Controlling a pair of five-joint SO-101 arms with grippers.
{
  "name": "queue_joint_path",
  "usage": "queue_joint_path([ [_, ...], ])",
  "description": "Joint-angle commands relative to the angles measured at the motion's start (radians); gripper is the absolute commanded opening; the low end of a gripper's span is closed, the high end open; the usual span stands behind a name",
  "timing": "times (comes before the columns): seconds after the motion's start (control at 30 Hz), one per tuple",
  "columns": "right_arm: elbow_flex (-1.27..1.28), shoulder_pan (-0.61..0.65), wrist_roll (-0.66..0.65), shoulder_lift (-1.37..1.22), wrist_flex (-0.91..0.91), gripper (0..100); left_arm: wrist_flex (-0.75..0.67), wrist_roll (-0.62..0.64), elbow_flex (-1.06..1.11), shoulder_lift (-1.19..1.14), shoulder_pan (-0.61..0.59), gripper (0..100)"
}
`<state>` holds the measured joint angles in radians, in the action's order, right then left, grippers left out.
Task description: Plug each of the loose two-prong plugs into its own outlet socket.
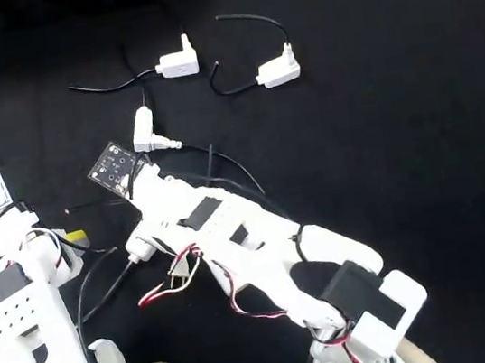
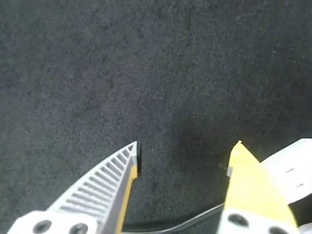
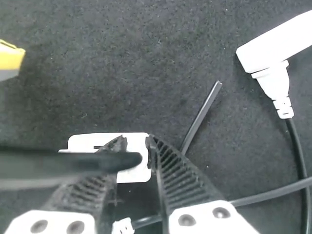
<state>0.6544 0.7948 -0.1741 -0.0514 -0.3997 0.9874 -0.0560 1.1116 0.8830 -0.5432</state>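
Robotics lab, white arm (image 1: 262, 251), black-clothed table (image 1: 416, 119)

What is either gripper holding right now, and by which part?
The right gripper appears to pinch a black cord next to a white plug. The left gripper is open, holding nothing.

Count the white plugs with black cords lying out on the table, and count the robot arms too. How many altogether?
White plugs: 3
Robot arms: 2
Total: 5
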Motion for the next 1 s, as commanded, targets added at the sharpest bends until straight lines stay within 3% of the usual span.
queue_joint_path([
  [0.0,-0.068,-0.051,-0.006,0.097,-0.020,1.1,-0.018,0.003,-0.004,0.018,-0.001,30],
  [0.17,-0.076,-0.163,-0.011,0.206,-0.003,1.1,-0.018,0.005,-0.002,0.018,0.001,30],
  [0.37,-0.068,-0.353,-0.008,0.255,0.158,1.2,-0.018,0.005,-0.002,0.018,0.001,30],
  [0.7,-0.074,-0.494,-0.012,0.021,0.520,2.7,-0.018,0.005,-0.002,0.018,0.002,30],
  [0.9,-0.067,-0.489,-0.011,-0.042,0.559,30.9,-0.018,0.003,-0.002,0.018,0.002,30],
  [0.97,-0.051,-0.485,-0.012,-0.010,0.535,34.2,-0.018,0.003,-0.002,0.018,0.002,30],
])
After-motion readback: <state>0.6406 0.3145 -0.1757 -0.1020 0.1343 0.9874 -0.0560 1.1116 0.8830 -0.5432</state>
